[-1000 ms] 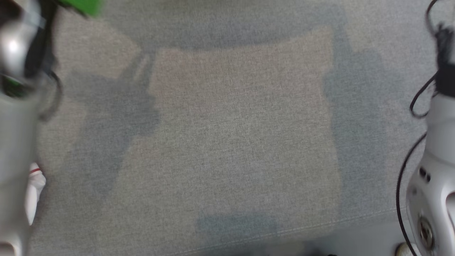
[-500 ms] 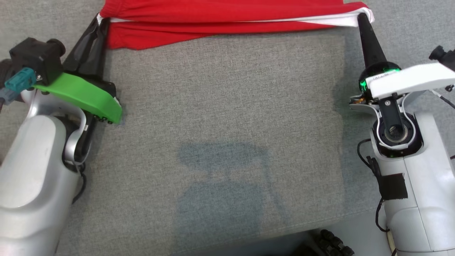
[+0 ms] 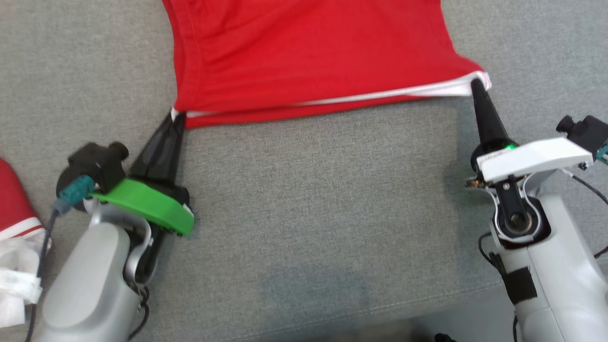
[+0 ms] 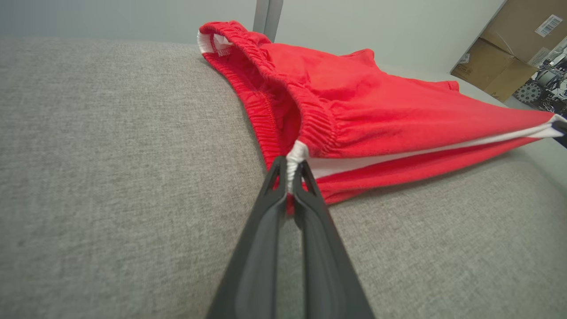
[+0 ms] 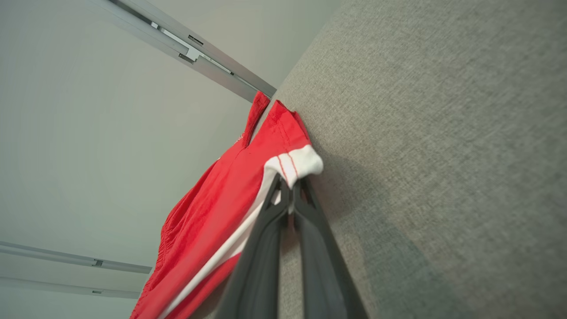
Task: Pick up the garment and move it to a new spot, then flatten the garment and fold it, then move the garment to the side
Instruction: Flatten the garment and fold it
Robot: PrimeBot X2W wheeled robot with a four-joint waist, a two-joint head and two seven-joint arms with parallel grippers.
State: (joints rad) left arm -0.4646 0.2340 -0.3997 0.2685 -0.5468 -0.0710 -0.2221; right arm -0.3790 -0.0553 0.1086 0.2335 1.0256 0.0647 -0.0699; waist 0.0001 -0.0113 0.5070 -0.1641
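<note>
half a second ago the red cloth shorts with a white side stripe (image 3: 308,52) showed as a strip at the far edge. now more lies spread on the grey fabric-covered cushion (image 3: 308,199), taut between left gripper (image 3: 176,115), clenched on the waistband corner (image 4: 297,153), and right gripper (image 3: 475,86), clenched on the hem corner (image 5: 294,164). likely flattening by dragging.

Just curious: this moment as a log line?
left gripper: shut on red shorts | right gripper: shut on same | surface: grey cushion
</note>
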